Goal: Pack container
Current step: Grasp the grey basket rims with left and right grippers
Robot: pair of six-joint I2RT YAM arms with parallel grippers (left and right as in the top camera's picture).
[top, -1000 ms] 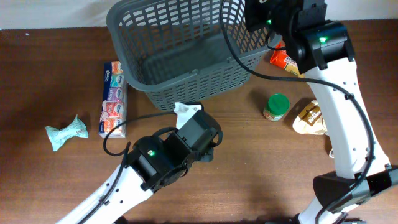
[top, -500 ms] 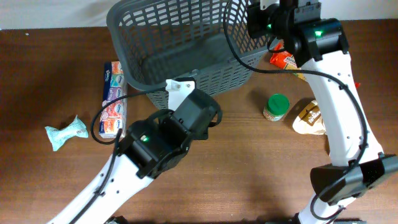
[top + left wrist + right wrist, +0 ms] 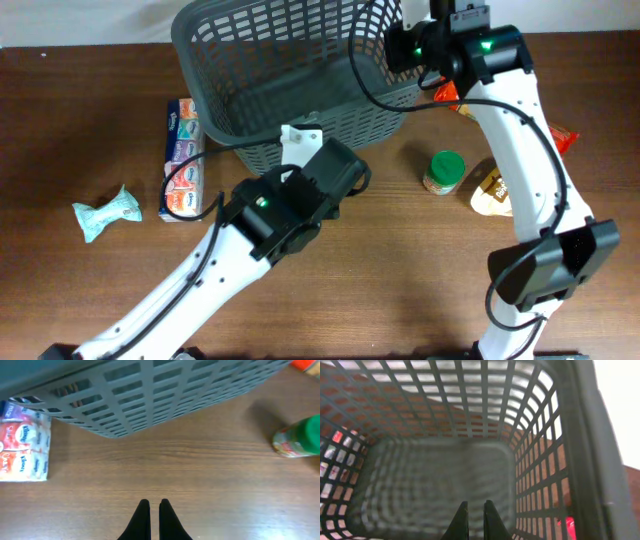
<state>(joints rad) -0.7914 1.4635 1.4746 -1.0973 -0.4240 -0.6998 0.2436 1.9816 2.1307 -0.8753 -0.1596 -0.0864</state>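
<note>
Basket at the far middle of our table, upright, floor bare.

We see our right gripper hanging over the basket's inside by its right wall, fingers drawn nearly together, nothing between them. Our left gripper hangs over bare wood just in front of the near lattice wall, fingers likewise closed and empty. Tissue pack lies just left of the basket; a teal wrapped packet sits further left. Green-lidded jar, tan bag and orange packet sit to its right.
</note>
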